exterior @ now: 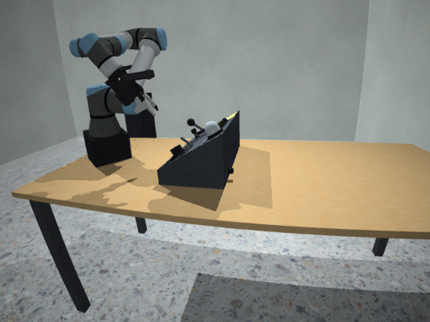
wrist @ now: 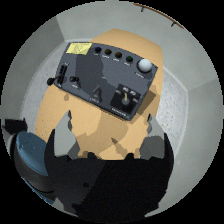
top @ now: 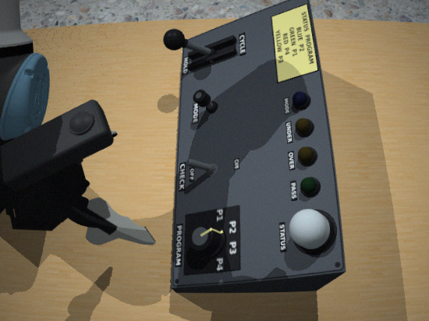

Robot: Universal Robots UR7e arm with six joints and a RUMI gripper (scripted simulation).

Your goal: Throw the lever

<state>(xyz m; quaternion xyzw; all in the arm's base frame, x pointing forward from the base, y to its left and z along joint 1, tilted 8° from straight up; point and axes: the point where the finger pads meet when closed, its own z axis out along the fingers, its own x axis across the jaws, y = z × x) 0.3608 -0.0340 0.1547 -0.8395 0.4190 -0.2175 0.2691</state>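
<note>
A dark sloped console (top: pixel 253 149) sits on the wooden table; it also shows in the side view (exterior: pixel 203 158) and the wrist view (wrist: pixel 102 77). Its black ball-topped lever (top: pixel 175 40) stands in a slot between the labels HOLD and CYCLE and leans to the HOLD end. It shows small in the wrist view (wrist: pixel 51 82). My gripper (top: pixel 129 227) is open and empty. It hangs in the air left of the console, well apart from the lever, as the side view (exterior: pixel 150 103) shows. Its two fingers frame the wrist view (wrist: pixel 107 130).
The console also carries a MODE knob (top: pixel 202 97), a CHECK toggle (top: pixel 203 167) at OFF, a PROGRAM dial (top: pixel 204 237), a white STATUS ball (top: pixel 310 229), several dark lamps (top: pixel 304 126) and a yellow label (top: pixel 294 42). The arm's base (exterior: pixel 105 146) stands at the table's far left corner.
</note>
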